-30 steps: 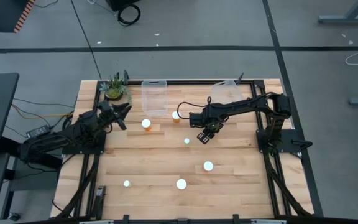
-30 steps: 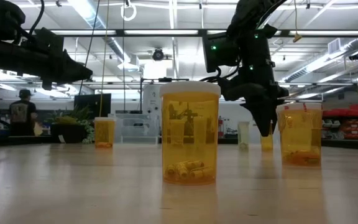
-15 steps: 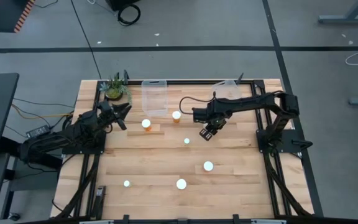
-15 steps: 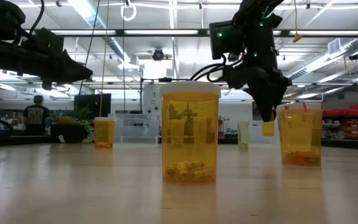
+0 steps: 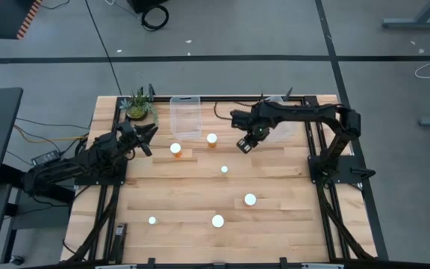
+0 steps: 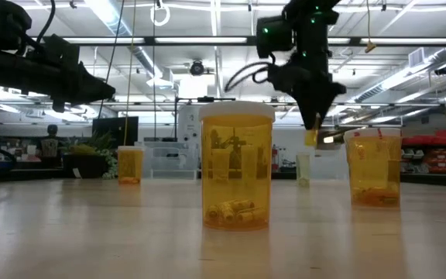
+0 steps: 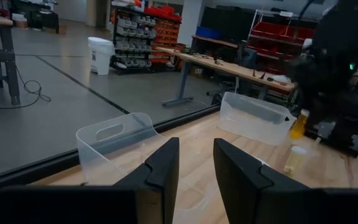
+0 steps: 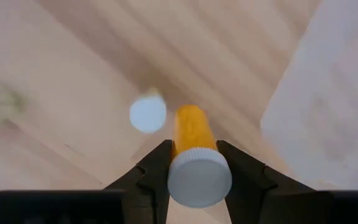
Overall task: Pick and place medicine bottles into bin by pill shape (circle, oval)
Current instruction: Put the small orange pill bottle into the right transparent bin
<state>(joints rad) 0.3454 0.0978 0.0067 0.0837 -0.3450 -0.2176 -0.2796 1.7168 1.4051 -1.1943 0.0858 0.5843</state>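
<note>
My right gripper [image 5: 242,144] is shut on a small orange vial with a white cap [image 8: 199,176], held above the table near the right clear bin [image 5: 281,123]. The vial also shows in the low view [image 6: 311,138]. Other white-capped orange vials stand on their bases on the table: one by the left bin [image 5: 212,139], one [image 5: 175,149] near my left gripper, and several nearer the front [image 5: 250,199]. My left gripper [image 5: 148,133] is open and empty at the far left, above the table. My right gripper pinches the small vial between its two fingers [image 8: 157,168], on the vial's upper sides by the cap [image 8: 180,163]. The fingers come from above, pointing down along the vial. The vial hangs cap-up, lifted clear of the table.
Two clear bins stand at the far edge, left [image 5: 186,116] and right [image 7: 253,118]. A potted plant [image 5: 138,106] sits at the far left corner. A large vial [image 6: 236,167] stands close to the low camera, another [image 6: 374,167] to its right.
My right gripper has risen and gone toward the table's far edge, nearer the right bin, carrying the small vial, which has come up off the table.
</note>
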